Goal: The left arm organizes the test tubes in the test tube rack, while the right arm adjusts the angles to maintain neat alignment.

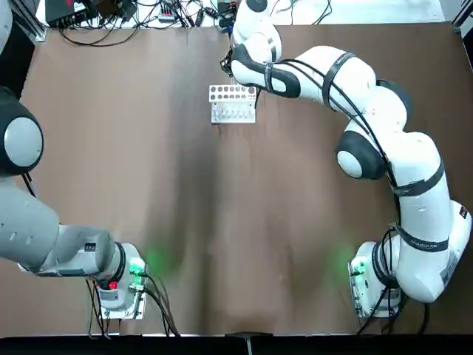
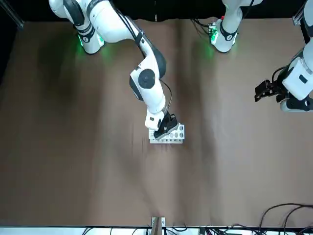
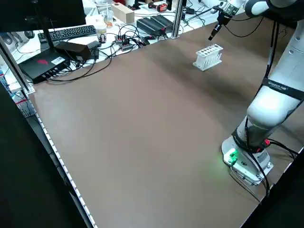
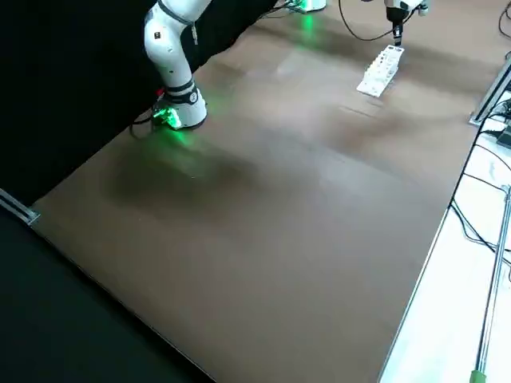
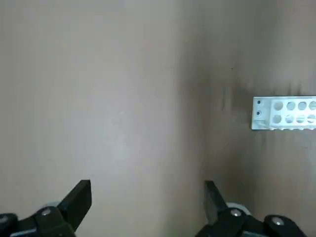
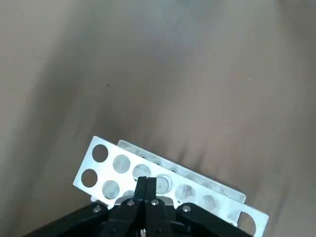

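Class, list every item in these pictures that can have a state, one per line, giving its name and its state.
test tube rack: upright on the table, visible holes look empty
right claw: shut, fingertips together over the rack's top plate
left claw: open, empty, off to the side, away from the rack

The test tube rack (image 1: 233, 103) is white, with two rows of round holes in its top plate and a lower tier beneath, standing level on the worktop directly under the right pincer (image 6: 146, 185), whose fingers are pressed together just above its holes. Test tubes cannot be made out.
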